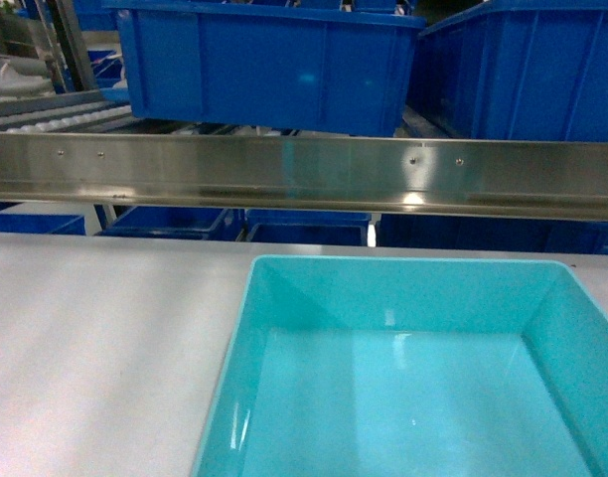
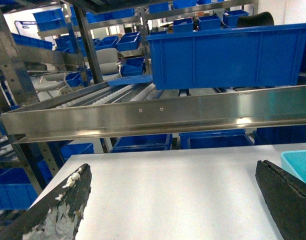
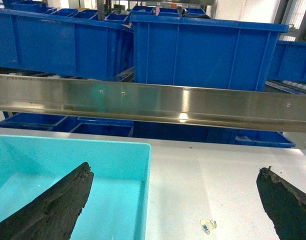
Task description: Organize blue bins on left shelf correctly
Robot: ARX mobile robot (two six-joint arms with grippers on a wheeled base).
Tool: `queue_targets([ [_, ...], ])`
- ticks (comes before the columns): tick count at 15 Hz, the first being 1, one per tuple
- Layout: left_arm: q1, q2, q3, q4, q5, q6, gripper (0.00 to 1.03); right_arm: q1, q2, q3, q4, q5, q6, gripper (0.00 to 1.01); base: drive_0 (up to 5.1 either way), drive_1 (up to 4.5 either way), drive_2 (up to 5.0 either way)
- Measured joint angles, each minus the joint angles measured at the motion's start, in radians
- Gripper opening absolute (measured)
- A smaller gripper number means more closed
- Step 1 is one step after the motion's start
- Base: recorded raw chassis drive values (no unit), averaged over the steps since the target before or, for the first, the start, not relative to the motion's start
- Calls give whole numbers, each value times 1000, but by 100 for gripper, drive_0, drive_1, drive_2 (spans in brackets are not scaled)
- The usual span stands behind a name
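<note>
An empty light turquoise blue bin (image 1: pixel 403 262) rests on the white table (image 1: pixel 105 348), right of centre and close to me. Just behind it runs the steel front rail (image 1: pixel 304 174) of the left shelf, with white rollers (image 2: pixel 118 92) sloping up behind the rail. My left gripper (image 2: pixel 173 166) is open over bare table, and the bin's corner (image 2: pixel 300 162) shows beyond its right finger. My right gripper (image 3: pixel 175 168) is open too. Its left finger (image 3: pixel 63 200) hangs over the bin's inside (image 3: pixel 68 165), its right finger over the table, with the bin's right wall between them. Neither gripper shows in the head view.
Large dark blue crates (image 1: pixel 269 65) (image 1: pixel 523 70) sit on the rack's roller level right behind the rail. More blue crates (image 1: pixel 304 227) stand on a lower level under it. A small scrap of clear tape (image 3: pixel 208 226) lies on the table right of the bin.
</note>
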Motion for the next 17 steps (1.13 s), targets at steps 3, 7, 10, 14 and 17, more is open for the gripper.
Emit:
queue_targets([
  [3,0,0,0,0,0,0,98,0,0,0,0,0,0,98,0,0,0],
  [7,0,0,0,0,0,0,98,0,0,0,0,0,0,98,0,0,0],
  [10,0,0,0,0,0,0,98,0,0,0,0,0,0,98,0,0,0],
  [14,0,0,0,0,0,0,98,0,0,0,0,0,0,98,0,0,0],
  [17,-26,263,21,256,1,2,98,2,153,5,224,-11,3,98,0,0,0],
])
